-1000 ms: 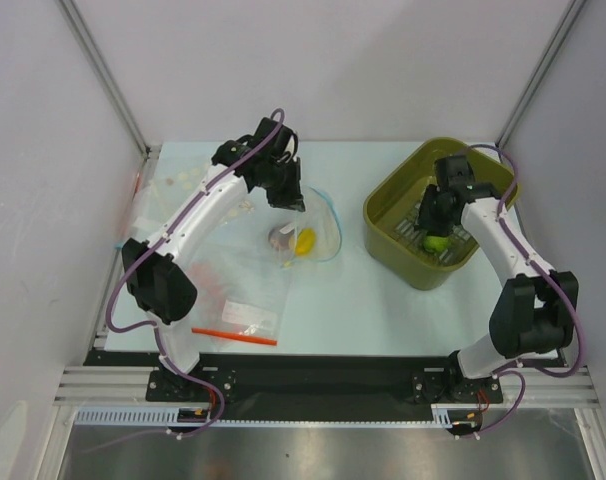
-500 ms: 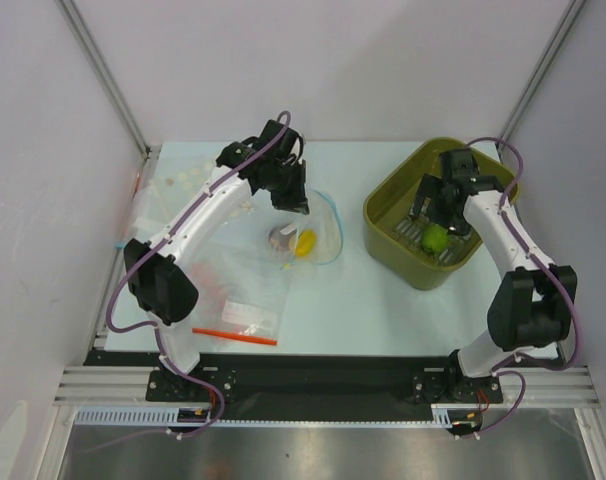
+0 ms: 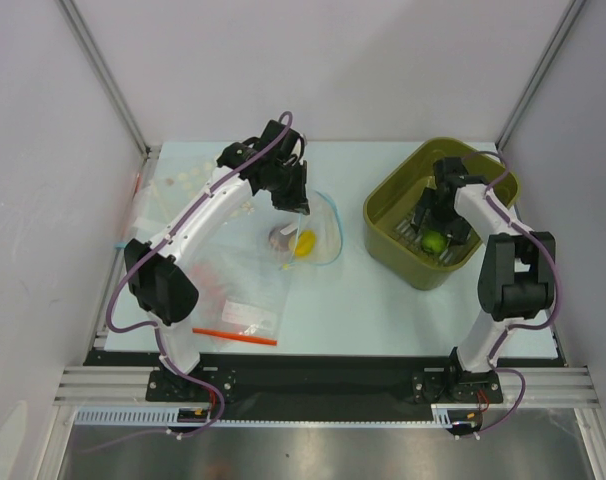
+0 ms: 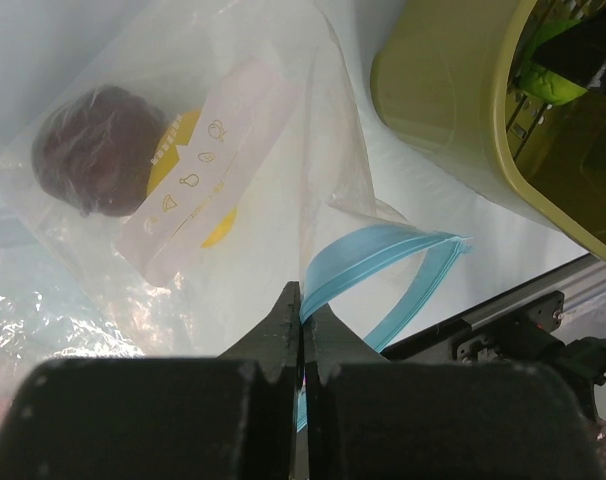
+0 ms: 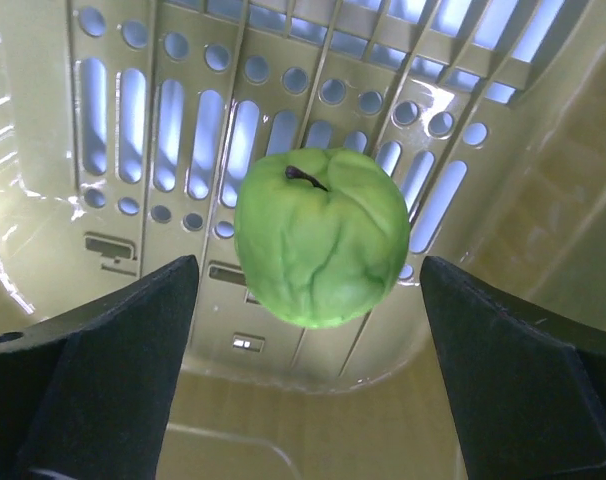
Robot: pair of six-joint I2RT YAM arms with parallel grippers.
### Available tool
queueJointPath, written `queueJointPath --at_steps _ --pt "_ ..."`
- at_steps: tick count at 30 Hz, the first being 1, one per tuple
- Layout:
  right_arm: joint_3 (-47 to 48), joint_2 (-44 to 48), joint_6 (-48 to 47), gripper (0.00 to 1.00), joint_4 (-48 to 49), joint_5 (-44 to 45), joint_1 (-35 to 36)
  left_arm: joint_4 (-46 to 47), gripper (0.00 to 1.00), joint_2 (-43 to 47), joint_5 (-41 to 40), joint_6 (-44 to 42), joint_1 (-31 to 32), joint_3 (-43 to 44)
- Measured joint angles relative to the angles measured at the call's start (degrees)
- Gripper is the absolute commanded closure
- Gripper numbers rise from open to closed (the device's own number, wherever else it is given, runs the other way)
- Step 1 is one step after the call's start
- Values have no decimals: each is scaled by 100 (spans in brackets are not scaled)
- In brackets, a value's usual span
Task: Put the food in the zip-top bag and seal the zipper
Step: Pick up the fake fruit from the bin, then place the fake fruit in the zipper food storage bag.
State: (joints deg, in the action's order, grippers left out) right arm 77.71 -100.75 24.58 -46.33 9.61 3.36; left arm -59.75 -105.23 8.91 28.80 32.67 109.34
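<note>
The clear zip-top bag (image 3: 318, 238) lies mid-table with the dark red fruit (image 3: 281, 237) and the yellow fruit (image 3: 305, 243) inside. My left gripper (image 3: 301, 205) is shut on the light blue zipper (image 4: 383, 262) and holds the bag's mouth up in a loop. In the left wrist view the red fruit (image 4: 98, 148) and the yellow fruit (image 4: 218, 225) show through the plastic, beyond the left gripper (image 4: 304, 300). The green fruit (image 3: 433, 241) rests on the basket floor. My right gripper (image 5: 308, 262) stands open just above it, a finger to each side of the green fruit (image 5: 321, 236), neither touching.
The olive slotted basket (image 3: 388, 215) stands at the right with high walls around my right gripper (image 3: 438, 225). A dotted clear bag (image 3: 178, 190) and a clear bag with a red-orange strip (image 3: 235, 335) lie at the left. The metal rail (image 3: 313, 375) runs along the near edge.
My right gripper has opened wide and come down over the green fruit, which lies in the basket, and its wrist has turned. The left arm shifted slightly right, still pinching the zipper.
</note>
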Motion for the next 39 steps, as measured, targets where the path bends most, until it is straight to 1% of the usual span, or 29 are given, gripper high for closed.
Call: queueJointPath --at_steps 5,7,8,9,13,17,22,26,30,34,39 --pt "2 -133 15 32 109 17 -9 4 100 0 11 -35 0 59" --pt "28 -133 -4 38 149 20 -17 17 100 0 17 -37 0 74" --pt "46 -133 -22 44 173 20 -20 24 100 0 22 -37 0 74" --pt "70 -133 -50 46 190 17 -22 26 100 0 26 -39 0 74" --pt "157 -92 -181 48 249 -33 -22 24 100 0 26 -68 0 96" --pt "168 164 -310 49 267 -192 -22 28 100 0 35 -85 0 116" --pt "317 772 -374 50 264 -457 13 0 100 -83 55 -87 0 254" --pt "409 1386 -363 51 450 -748 120 -13 100 -199 59 -92 0 463" --pt "538 1880 -365 52 675 -1163 516 -101 100 -317 103 -92 0 656" --pt "568 2133 -367 52 984 -1602 986 -232 100 -468 164 -87 0 955" --pt "566 2295 -365 52 1453 -2033 1775 -365 99 -581 251 -74 0 1180"
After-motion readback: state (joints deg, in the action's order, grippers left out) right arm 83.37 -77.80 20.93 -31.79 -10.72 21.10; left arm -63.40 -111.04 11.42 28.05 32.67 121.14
